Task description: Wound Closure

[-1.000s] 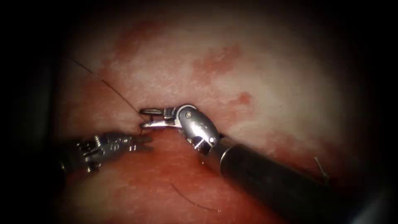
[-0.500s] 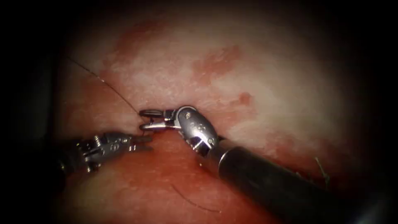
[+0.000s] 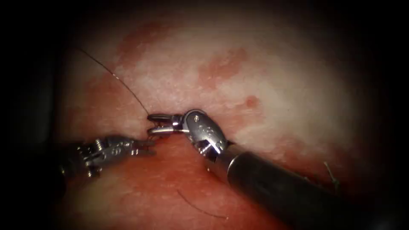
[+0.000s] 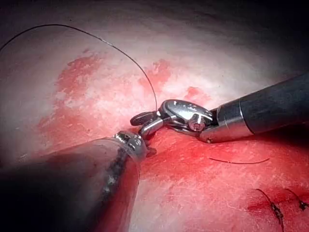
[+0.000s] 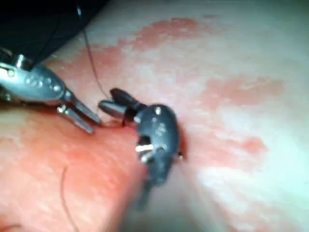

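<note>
My right tool [image 3: 151,124] lies low over the tissue [image 3: 277,85], its two jaws a little apart, tips pointing left. The thread [image 3: 115,76] comes down from the far left and meets the farther of those jaws at its tip. Whether it is caught there or only lies against the metal I cannot tell. With the gap between the jaws, I judge it is not clamped.

My left tool [image 3: 152,147] comes in from the left, just nearer than the right one, tips almost touching it. From the right wrist its jaws stand parted in a narrow V, with nothing between them that I can make out. I take the two tips to be this close so that both reach the spot where the thread meets the tissue.

I cannot tell where the needle is, nor whether it sits in the tissue. A loose curved bit of thread [image 3: 200,207] lies apart on the near tissue, wet with red fluid [image 3: 170,179]. From the left wrist, finished stitches [image 4: 273,209] lie well off to the right.
</note>
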You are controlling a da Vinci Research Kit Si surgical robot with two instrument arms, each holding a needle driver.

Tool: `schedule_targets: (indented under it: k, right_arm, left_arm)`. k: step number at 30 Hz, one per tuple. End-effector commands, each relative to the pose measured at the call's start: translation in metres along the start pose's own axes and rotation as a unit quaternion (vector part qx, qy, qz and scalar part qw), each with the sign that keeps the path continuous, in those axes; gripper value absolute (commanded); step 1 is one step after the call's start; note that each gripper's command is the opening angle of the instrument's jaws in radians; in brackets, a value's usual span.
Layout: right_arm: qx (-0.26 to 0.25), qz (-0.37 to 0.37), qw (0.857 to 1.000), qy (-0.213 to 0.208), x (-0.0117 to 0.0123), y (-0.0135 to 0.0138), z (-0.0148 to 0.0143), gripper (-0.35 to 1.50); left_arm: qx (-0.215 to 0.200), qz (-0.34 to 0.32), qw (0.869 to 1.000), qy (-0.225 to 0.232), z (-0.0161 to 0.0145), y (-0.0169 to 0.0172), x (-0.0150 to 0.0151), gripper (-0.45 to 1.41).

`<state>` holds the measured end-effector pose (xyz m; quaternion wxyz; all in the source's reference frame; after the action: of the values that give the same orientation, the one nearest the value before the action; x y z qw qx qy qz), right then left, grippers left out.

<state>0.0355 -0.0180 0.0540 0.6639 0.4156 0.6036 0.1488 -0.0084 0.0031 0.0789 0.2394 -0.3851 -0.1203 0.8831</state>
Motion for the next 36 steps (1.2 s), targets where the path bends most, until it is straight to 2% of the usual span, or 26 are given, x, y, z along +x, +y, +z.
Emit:
schedule_targets:
  k: [1,7,13,15,18,23,24,26,30,36]
  right_arm:
    - [0.005,-0.001,1.000,-0.003,-0.0001,0.0009,0.0013,-0.35]
    - [0.017,-0.003,1.000,-0.008,0.0003,0.0006,0.0021,-0.35]
    - [-0.005,-0.004,1.000,-0.006,0.0003,0.0003,-0.0001,-0.35]
    - [-0.010,-0.017,1.000,0.000,0.0007,0.0005,-0.0002,-0.35]
    - [-0.027,-0.099,0.995,0.009,0.0029,0.0014,-0.0001,-0.35]
    - [-0.044,-0.214,0.976,0.016,0.0065,0.0029,0.0002,-0.35]
    - [-0.044,-0.214,0.976,0.016,0.0065,0.0029,0.0002,-0.35]
    - [-0.055,-0.276,0.960,0.013,0.0082,0.0036,0.0003,-0.35]
    - [-0.075,-0.341,0.937,0.006,0.0095,0.0044,0.0000,-0.35]
    - [-0.099,-0.396,0.913,0.013,0.0111,0.0050,-0.0016,-0.35]
  left_arm:
    - [-0.001,-0.001,1.000,0.001,0.0009,-0.0001,-0.0001,-0.13]
    - [-0.001,-0.001,1.000,0.001,0.0007,-0.0001,-0.0002,-0.15]
    - [-0.001,-0.001,1.000,0.001,0.0008,-0.0001,-0.0002,-0.15]
    - [-0.001,-0.001,1.000,0.001,0.0008,-0.0001,-0.0001,-0.15]
    - [-0.001,-0.001,1.000,-0.001,0.0009,0.0000,-0.0001,-0.15]
    - [-0.001,-0.001,1.000,-0.002,0.0009,0.0000,-0.0001,-0.15]
    - [-0.001,-0.001,1.000,-0.002,0.0009,0.0000,-0.0001,-0.15]
    - [-0.001,-0.001,1.000,-0.002,0.0009,0.0001,-0.0001,-0.15]
    - [-0.001,-0.001,1.000,-0.003,0.0010,0.0002,0.0000,-0.15]
    - [0.000,-0.001,1.000,-0.004,0.0010,0.0003,0.0000,-0.15]
